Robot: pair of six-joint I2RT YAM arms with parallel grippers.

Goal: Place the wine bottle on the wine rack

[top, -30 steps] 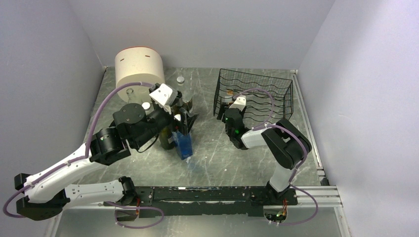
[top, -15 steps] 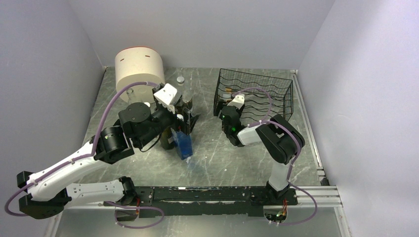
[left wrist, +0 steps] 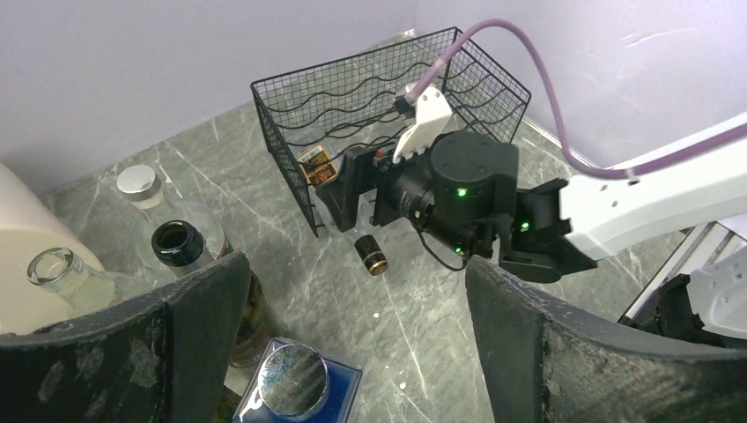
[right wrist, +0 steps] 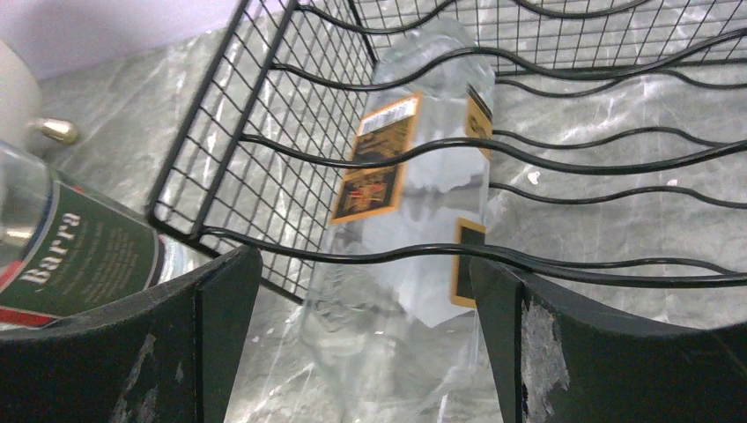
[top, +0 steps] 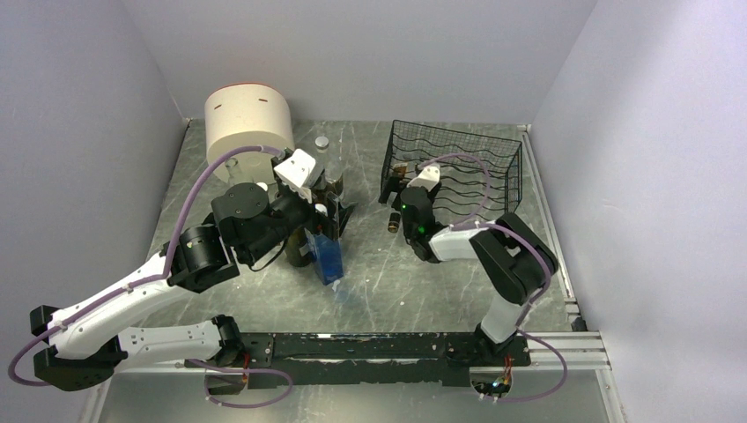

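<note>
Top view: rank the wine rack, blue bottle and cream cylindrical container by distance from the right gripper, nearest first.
From the right gripper:
1. wine rack: right at the fingertips, at the back right.
2. blue bottle: off to the gripper's left, lower in the view.
3. cream cylindrical container: farthest, at the back left.
</note>
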